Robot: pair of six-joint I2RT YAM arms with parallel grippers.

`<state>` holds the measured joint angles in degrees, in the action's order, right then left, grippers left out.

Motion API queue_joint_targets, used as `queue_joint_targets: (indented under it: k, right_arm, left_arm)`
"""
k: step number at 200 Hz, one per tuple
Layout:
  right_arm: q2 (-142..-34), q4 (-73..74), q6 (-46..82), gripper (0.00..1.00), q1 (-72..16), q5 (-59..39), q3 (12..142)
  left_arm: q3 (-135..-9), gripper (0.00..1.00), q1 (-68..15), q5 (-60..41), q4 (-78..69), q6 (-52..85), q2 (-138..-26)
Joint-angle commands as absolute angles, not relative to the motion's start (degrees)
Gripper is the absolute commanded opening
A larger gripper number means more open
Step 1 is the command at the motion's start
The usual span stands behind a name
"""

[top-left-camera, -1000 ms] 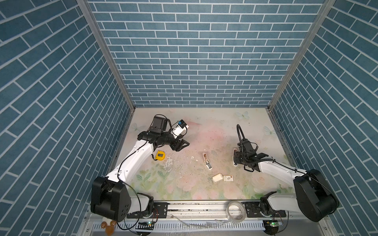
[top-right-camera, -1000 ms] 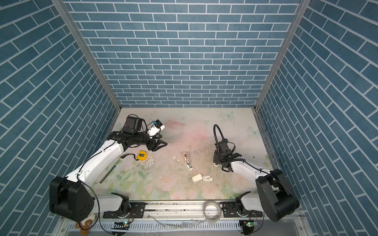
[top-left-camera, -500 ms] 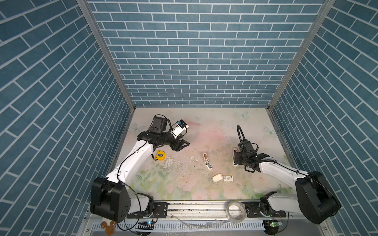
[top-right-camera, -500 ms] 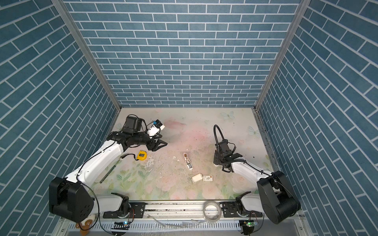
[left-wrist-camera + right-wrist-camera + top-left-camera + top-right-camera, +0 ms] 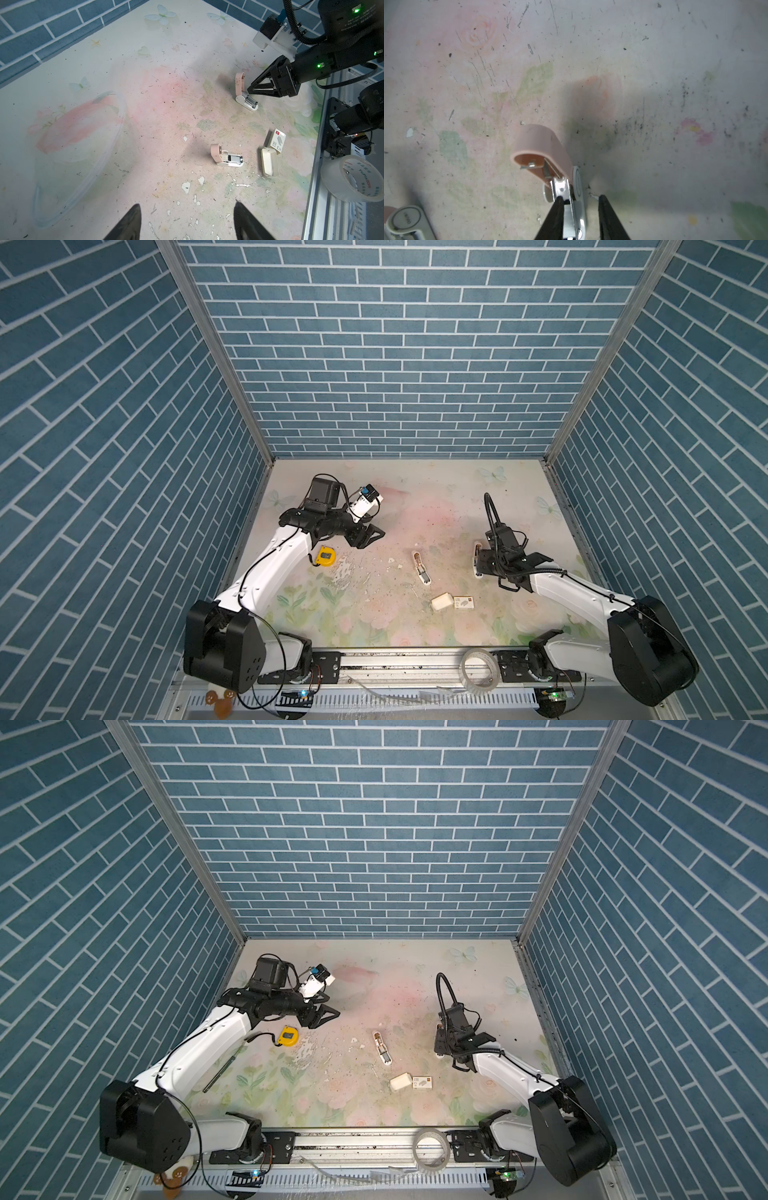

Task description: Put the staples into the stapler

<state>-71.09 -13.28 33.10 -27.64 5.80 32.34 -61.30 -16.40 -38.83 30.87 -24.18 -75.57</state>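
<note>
Two small staplers lie opened on the table, pink lids raised. One stapler is at the centre. The other stapler is at the right, and my right gripper is low over its metal magazine. The jaws straddle the magazine and white base; one finger meets the metal, the other stands clear of the base. The staples' white carton and its slid-out tray lie near the front; no strip shows. My left gripper hovers open and empty at the left rear.
A yellow tape measure lies under the left arm, and a dark rod lies by the left wall. A roll of clear tape rests on the front rail. Loose single staples and paint flecks dot the middle of the table.
The right gripper's jaws have drawn in slightly at the stapler on the right. The left arm has held still.
</note>
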Motion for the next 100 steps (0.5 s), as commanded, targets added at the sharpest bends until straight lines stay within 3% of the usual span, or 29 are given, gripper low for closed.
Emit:
queue_joint_targets:
  k: [1,46,69,100]
  right_arm:
    - [-69.42,-8.96,31.74,0.31,-27.78,-1.09,30.87]
    - [-67.31,-7.55,29.69,0.29,-35.87,-4.73,33.66]
    - [-68.65,-2.55,31.57,0.35,-41.95,-9.44,33.19]
    - [-72.89,4.44,38.07,0.29,-46.29,-13.6,32.48]
  left_arm:
    - [-61.19,0.72,-16.17,-39.38,30.65,-24.0,-74.49]
    - [-61.09,0.72,-16.17,-39.55,30.44,-23.74,-75.01]
    - [-61.79,0.72,-16.17,-40.01,31.45,-24.26,-76.01]
    - [-63.41,0.72,-16.15,-39.55,32.54,-25.22,-76.24]
